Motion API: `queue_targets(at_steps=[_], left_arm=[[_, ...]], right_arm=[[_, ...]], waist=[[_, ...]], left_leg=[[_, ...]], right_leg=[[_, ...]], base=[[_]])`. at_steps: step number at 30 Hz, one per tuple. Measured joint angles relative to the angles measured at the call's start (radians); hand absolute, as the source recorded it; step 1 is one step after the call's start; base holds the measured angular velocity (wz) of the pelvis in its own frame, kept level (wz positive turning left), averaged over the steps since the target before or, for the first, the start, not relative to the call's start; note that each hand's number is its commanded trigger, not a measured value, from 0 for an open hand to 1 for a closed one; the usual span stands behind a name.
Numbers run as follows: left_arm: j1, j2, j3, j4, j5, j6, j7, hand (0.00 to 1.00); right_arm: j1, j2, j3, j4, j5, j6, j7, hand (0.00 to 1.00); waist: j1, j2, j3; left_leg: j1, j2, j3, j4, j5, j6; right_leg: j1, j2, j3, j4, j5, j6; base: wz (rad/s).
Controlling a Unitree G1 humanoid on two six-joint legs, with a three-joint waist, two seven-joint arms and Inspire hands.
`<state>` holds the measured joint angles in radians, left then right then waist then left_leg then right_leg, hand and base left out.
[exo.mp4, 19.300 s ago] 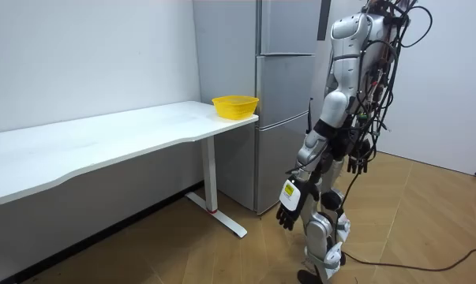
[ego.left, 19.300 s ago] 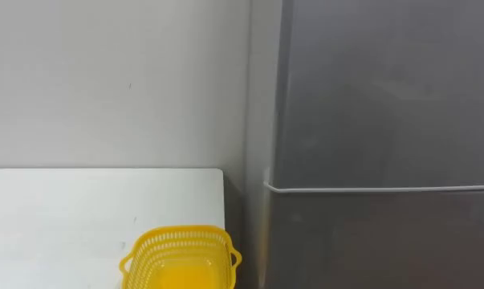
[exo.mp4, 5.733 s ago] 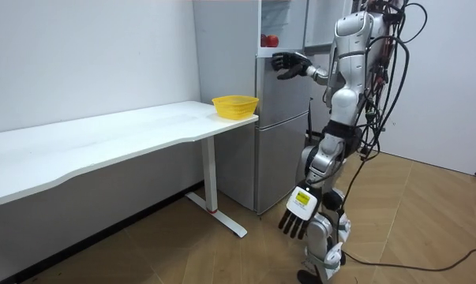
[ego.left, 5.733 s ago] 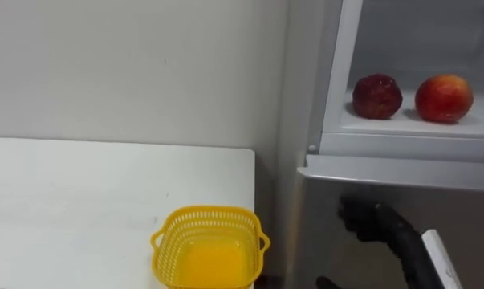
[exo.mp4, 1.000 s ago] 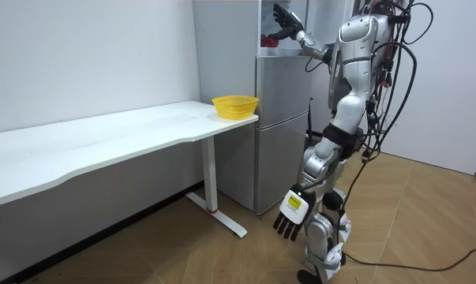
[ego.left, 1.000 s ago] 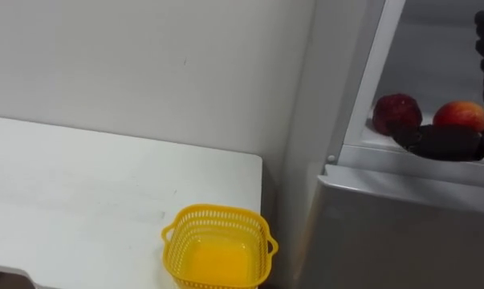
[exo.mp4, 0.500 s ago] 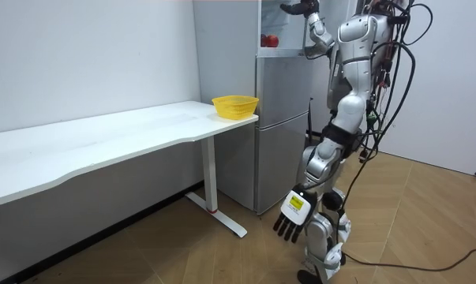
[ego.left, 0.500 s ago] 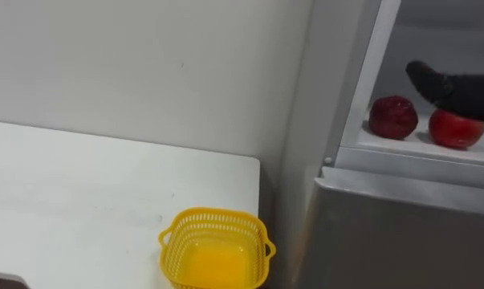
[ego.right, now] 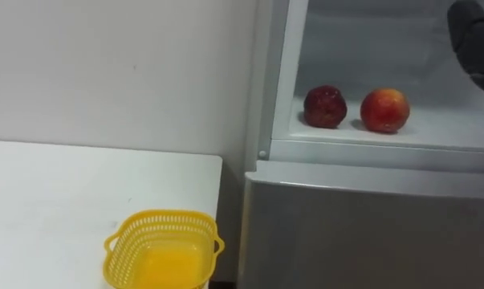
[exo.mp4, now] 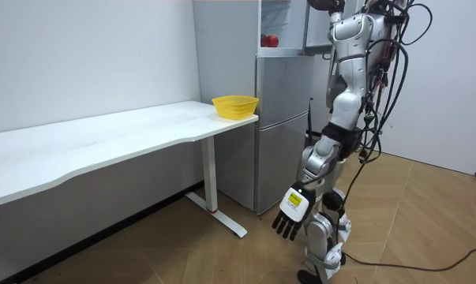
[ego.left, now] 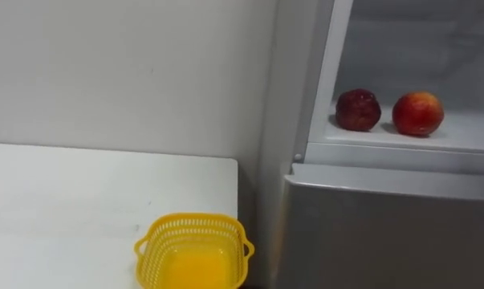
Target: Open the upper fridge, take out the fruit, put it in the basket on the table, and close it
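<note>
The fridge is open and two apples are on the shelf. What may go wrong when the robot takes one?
1. The dark apple and the red apple lie close together near the front edge of the shelf; the right hand, raised above them, might knock one off.
2. The yellow basket stands at the end of the table beside the fridge; an apple released off-centre may miss it.

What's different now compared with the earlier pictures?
The upper fridge now stands open. The right hand reached to the dark apple and red apple, then lifted up and away, taking neither. Both apples, the yellow basket and the hanging left hand stayed put.
</note>
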<state>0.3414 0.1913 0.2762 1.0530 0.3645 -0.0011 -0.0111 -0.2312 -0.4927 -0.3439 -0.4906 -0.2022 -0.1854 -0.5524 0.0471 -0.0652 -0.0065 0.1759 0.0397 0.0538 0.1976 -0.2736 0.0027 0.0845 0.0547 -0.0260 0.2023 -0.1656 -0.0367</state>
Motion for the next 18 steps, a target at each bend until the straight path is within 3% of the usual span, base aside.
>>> queue_targets(at_steps=[6, 18], left_arm=[[0.0, -0.002, -0.004, 0.028, -0.002, -0.004, 0.009, 0.0], [0.0, -0.007, -0.004, 0.028, -0.001, -0.004, 0.03, 0.0]], right_arm=[[0.004, 0.0, -0.001, -0.002, 0.0, -0.012, -0.013, 0.0], [0.019, 0.0, 0.013, -0.033, 0.001, -0.021, 0.001, 0.0]], waist=[[-0.014, -0.021, 0.0014], [-0.004, -0.006, 0.0024]], left_leg=[[0.007, 0.0, 0.002, -0.005, 0.0, 0.0], [0.01, 0.001, 0.0, -0.011, 0.0, 0.0]], right_leg=[[0.003, 0.003, 0.009, 0.0, 0.0, 0.0], [0.005, 0.003, 0.006, -0.001, 0.0, 0.001]], base=[[-0.04], [0.0]])
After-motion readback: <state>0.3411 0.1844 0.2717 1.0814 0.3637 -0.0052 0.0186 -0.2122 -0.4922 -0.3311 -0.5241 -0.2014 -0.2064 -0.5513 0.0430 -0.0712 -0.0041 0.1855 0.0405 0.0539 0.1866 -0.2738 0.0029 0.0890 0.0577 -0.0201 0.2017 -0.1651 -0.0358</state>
